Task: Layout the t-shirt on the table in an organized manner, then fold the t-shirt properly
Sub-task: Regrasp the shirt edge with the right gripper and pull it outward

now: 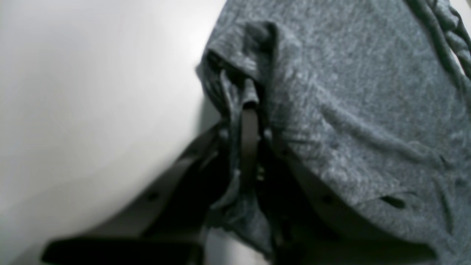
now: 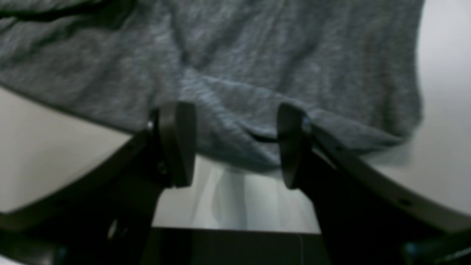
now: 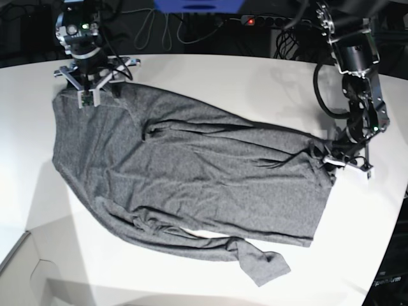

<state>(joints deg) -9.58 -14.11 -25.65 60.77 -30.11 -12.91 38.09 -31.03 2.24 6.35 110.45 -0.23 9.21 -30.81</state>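
Left wrist view: left gripper (image 1: 250,110) pinches a fold of the t-shirt (image 1: 353,110) at centre frame.
Right wrist view: right gripper (image 2: 235,145) gapes, straddling the hem.
Base view: shirt sprawls mid-frame across the table (image 3: 255,83).

The t-shirt (image 3: 191,185) lies spread across the middle of the table (image 3: 255,83). Relative to the shirt in the base view, the right gripper (image 3: 88,95) sits at its far-left corner and the left gripper (image 3: 331,159) at its right edge, near the table's right side.
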